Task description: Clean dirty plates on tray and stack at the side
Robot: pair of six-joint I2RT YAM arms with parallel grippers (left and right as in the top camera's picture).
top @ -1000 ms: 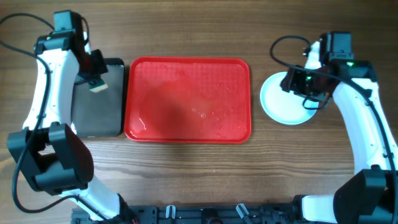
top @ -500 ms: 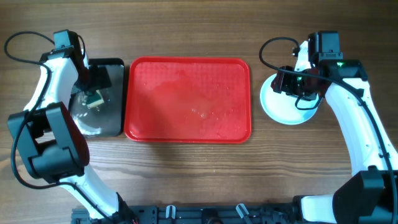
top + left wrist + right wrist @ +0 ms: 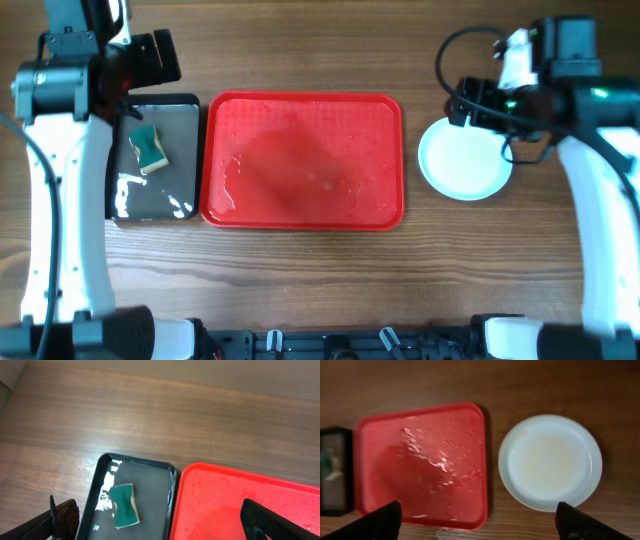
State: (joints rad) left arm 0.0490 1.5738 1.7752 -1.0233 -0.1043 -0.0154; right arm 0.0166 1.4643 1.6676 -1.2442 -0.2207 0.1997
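- Left gripper [image 3: 161, 519]: I read the fingers spread wide with nothing between them. It hangs above the far end of the black tray [image 3: 176, 112].
- Black tray: a green-and-tan sponge [image 3: 150, 148] lies flat in its far half, touching neither arm. Wet glints show on the near half.
- Tray [image 3: 300, 160]: red, centred on the wooden table [image 3: 300, 290], just beside the black tray. Its floor carries a wet sheen.
- Plate [image 3: 463, 162]: a pale round disc on the wood, near the tray's right edge but apart from it. I cannot tell how many are stacked.
- Right gripper [image 3: 481, 522]: fingers spread, holding nothing, raised above the plate's far side.
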